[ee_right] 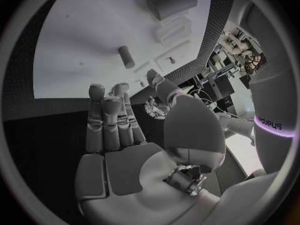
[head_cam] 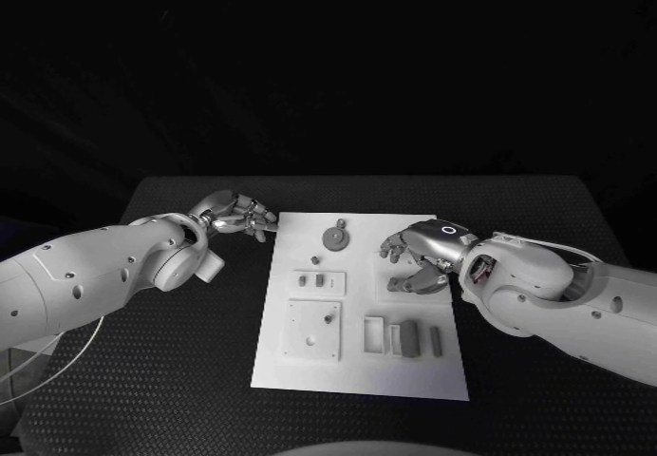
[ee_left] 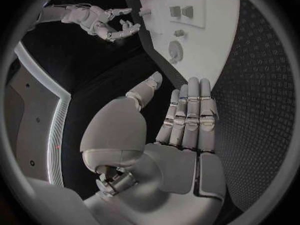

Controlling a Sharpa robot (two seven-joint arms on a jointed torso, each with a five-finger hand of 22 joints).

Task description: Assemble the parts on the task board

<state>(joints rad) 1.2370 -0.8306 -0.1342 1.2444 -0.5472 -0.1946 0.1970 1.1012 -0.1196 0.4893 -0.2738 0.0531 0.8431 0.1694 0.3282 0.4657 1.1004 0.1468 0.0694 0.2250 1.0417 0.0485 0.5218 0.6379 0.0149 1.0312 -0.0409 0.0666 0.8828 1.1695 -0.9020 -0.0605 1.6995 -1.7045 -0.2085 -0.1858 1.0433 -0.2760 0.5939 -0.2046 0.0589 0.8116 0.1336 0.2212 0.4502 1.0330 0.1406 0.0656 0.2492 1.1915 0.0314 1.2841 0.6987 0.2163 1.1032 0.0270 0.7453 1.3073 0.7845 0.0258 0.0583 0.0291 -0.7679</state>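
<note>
Black textured table [head_cam: 548, 204] carries the white rectangular task board [head_cam: 359, 313] at its middle. On the board: a round grey gear-like part [head_cam: 335, 235] near the far edge, a small grey peg [head_cam: 316, 258], two short grey blocks [head_cam: 312, 279], and upright grey bars [head_cam: 408, 336] on the near right. Left hand [head_cam: 235, 215] hovers just off the board's far-left corner, fingers straight, side by side, holding nothing. Right hand [head_cam: 422, 253] sits over the board's right edge, fingers loosely curled, empty.
</note>
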